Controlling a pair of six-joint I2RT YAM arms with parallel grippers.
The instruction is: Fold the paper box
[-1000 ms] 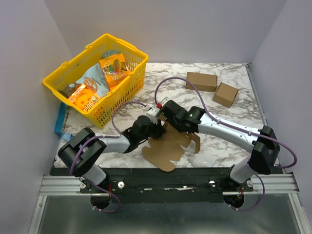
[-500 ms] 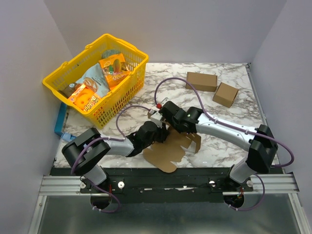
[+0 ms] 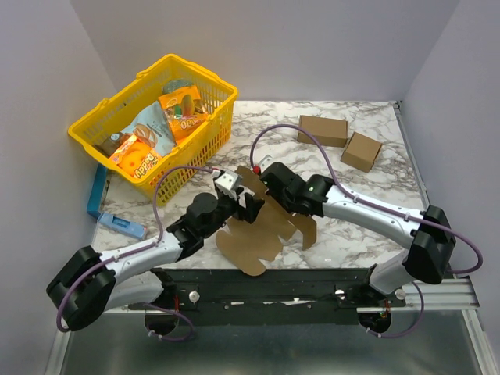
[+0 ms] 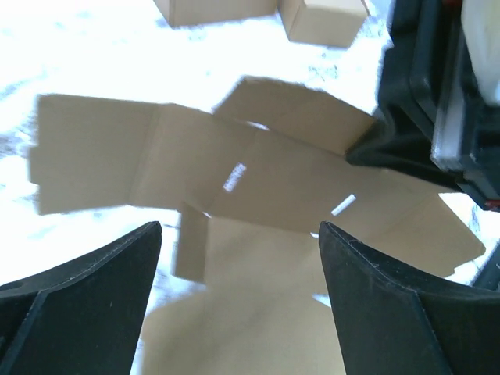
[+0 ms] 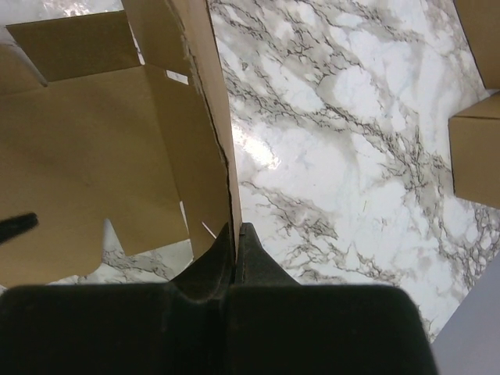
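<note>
Left arm [image 3: 141,251] and right arm [image 3: 367,209] have silver-grey links, black joints and a purple cable [image 3: 187,166] behind each wrist; the fingers [image 4: 94,305] of the left gripper [image 4: 240,226] are matte black

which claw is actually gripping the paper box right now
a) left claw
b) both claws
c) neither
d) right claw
D: in the right wrist view the right claw is shut on the edge of a raised flap of the paper box, while the left wrist view shows the left claw wide open above the sheet.
</note>
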